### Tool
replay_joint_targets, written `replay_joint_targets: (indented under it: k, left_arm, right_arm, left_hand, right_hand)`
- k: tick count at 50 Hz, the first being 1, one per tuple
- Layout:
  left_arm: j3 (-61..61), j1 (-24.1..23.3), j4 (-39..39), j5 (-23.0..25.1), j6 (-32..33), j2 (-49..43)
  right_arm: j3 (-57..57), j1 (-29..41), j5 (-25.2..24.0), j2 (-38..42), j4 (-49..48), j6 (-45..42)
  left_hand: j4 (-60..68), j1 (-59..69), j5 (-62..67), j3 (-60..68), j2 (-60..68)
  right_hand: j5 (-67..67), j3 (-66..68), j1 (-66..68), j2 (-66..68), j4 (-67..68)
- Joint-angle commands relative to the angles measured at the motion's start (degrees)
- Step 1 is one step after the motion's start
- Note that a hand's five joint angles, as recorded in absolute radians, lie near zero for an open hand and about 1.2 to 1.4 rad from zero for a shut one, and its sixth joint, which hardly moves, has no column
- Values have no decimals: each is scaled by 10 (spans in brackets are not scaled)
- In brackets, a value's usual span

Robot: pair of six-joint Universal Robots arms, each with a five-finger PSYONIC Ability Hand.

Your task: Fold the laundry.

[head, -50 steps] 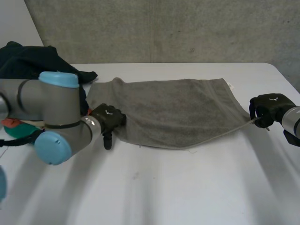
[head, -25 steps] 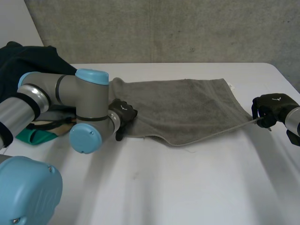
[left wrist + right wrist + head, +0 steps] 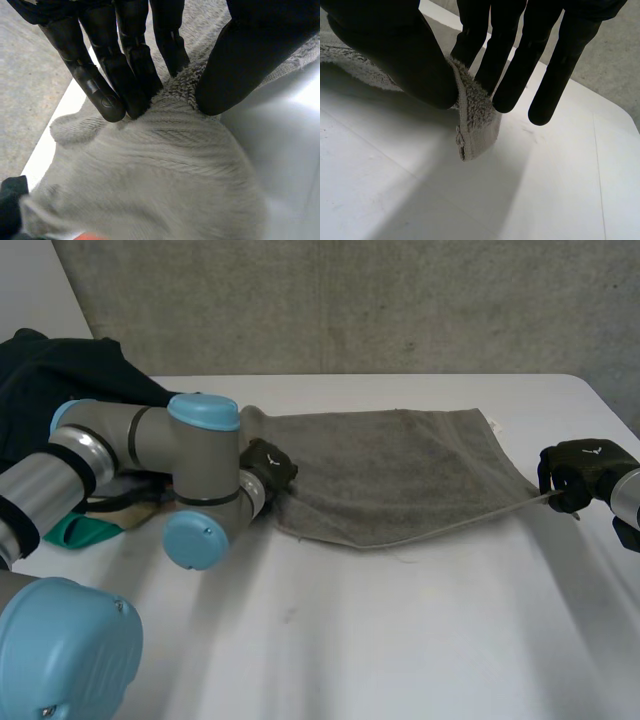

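A grey towel (image 3: 400,475) lies spread across the white table (image 3: 400,640). My left hand (image 3: 268,464) is at the towel's near left corner. In the left wrist view its fingers (image 3: 127,75) and thumb (image 3: 235,65) pinch a bunch of the towel (image 3: 165,165) between them. My right hand (image 3: 578,470) holds the towel's near right corner, lifted a little off the table. There the thumb (image 3: 405,60) presses the towel corner (image 3: 475,127) against the fingers (image 3: 505,75).
A heap of dark clothing (image 3: 60,390) lies at the table's far left, with a teal item (image 3: 85,532) near my left arm (image 3: 190,470). A grey wall stands behind the table. Bare table stretches across the front.
My left hand slid along the towel's near edge slightly right and toward the wall and closed on the corner, bunching it. The near edge now runs slanted. My right hand stayed put.
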Motion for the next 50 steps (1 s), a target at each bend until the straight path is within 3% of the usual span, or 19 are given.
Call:
replay_joint_targets:
  k: [1,5,9,13,17,26,31,38,50]
  left_arm:
    - [-18,3,-24,-24,-18,42]
    - [-107,4,-86,-39,-21,130]
    - [-217,8,-134,-38,-14,226]
    - [-338,4,-188,-19,7,306]
    - [-403,-2,-206,12,23,327]
    - [-358,-5,-173,28,6,287]
    - [-228,7,-127,21,-9,217]
    - [-56,13,-130,14,-14,97]
    - [126,17,-140,-52,2,-37]
  right_arm:
    - [-6,0,-3,-4,25,-9]
    - [-14,-7,-20,-29,91,-73]
    - [-15,-30,-34,-54,231,-224]
    - [2,-61,-13,-66,419,-438]
    - [17,-79,20,-67,479,-529]
    - [-4,-40,23,-35,393,-445]
    - [-47,-8,23,-6,286,-337]
    - [-98,16,45,42,139,-220]
    - [-178,36,85,149,-29,-201]
  left_hand:
    - [118,155,137,123,116]
    - [118,155,137,123,116]
    - [118,155,137,123,116]
    - [118,155,137,123,116]
    - [118,155,137,123,116]
    - [118,155,137,123,116]
    - [118,155,137,123,116]
    - [118,155,137,123,116]
    - [118,155,137,123,116]
  right_hand:
    - [116,120,153,129,116]
    - [116,120,153,129,116]
    - [116,120,153,129,116]
    - [116,120,153,129,116]
    - [116,120,153,129,116]
    - [116,120,153,129,116]
    - [116,120,153,129,116]
    - [116,120,153,129,116]
    - [116,120,153,129,116]
